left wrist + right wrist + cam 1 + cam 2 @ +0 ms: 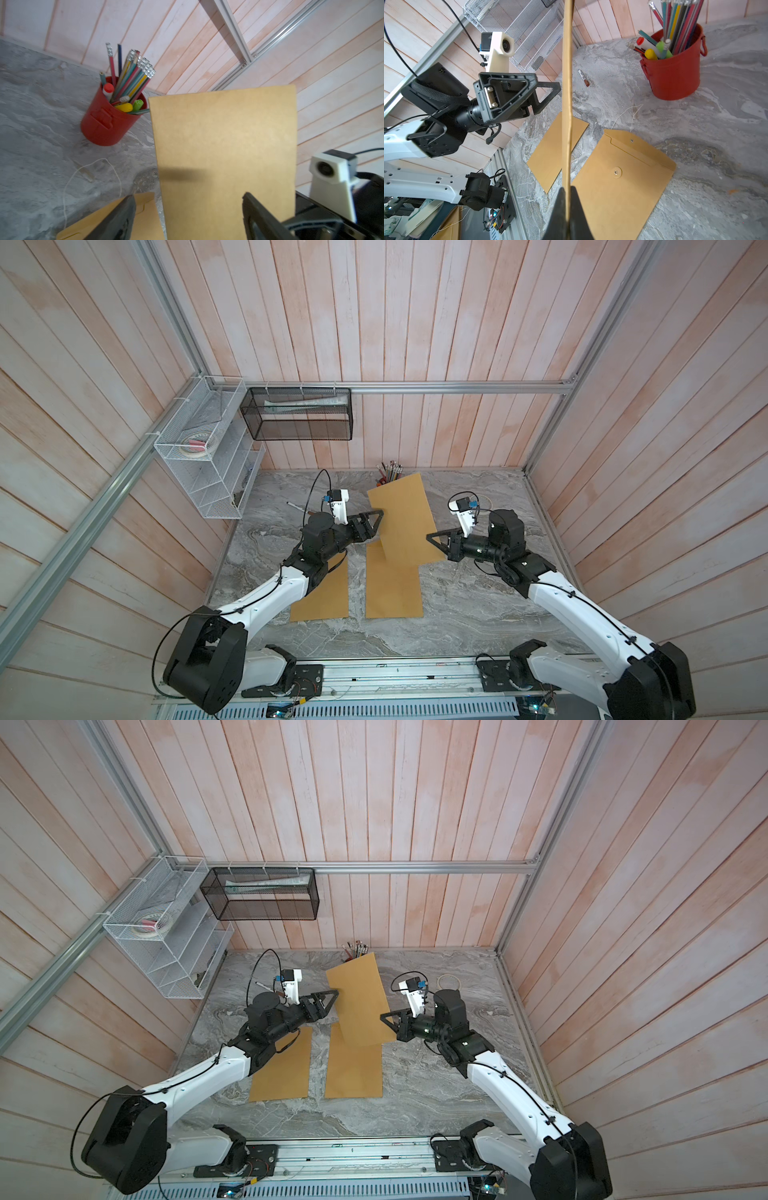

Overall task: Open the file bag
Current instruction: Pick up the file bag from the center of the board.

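Observation:
A brown file bag [623,193] lies flat on the marble table, showing its flap and one round button; in both top views it is the middle brown rectangle [392,593]. Its white string [625,114] trails loose on the table beyond the flap. Above it, my right gripper [568,188] is shut on one edge of a plain brown card sheet [405,518], holding it upright in the air. My left gripper [187,205] is open at the sheet's opposite edge. That edge sits beyond its fingertips [122,216] without touching them.
Another brown sheet [322,597] lies flat under the left arm. A red cup of pencils [108,122] stands at the back wall, and a marker [583,78] lies behind the left gripper. A tape roll [449,982] lies back right. A white wire rack [208,456] and a black mesh basket [299,414] hang on the walls.

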Available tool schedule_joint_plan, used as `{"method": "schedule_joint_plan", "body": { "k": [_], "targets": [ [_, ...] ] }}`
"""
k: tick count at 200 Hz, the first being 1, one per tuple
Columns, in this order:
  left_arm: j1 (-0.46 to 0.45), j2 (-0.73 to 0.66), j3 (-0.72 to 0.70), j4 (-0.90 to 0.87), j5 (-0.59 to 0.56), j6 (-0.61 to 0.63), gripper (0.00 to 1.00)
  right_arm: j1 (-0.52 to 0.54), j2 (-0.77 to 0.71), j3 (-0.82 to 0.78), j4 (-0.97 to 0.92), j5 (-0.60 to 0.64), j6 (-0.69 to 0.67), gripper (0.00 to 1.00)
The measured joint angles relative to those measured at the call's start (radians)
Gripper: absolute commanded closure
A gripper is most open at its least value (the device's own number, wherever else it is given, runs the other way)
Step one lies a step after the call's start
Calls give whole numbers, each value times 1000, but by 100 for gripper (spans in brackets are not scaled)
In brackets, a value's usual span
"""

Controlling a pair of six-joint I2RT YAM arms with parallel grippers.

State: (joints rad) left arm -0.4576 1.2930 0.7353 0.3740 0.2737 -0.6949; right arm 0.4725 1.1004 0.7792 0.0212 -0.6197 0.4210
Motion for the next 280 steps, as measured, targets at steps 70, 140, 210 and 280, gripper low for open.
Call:
{"method": "schedule_joint_plan", "body": {
  "k": [70,140,210,280],
  "targets": [
    [-126,-12,247,-336,-238,103,17,179,129,129,-55,291,5,100],
    [-199,64,446,-491,-357,153,24,321,254,287,-159,558,22,100],
    [-207,154,537,-574,-387,161,32,410,328,413,-252,720,20,100],
    [-207,194,591,-623,-413,169,45,434,383,475,-316,811,19,100]
  ]
}}
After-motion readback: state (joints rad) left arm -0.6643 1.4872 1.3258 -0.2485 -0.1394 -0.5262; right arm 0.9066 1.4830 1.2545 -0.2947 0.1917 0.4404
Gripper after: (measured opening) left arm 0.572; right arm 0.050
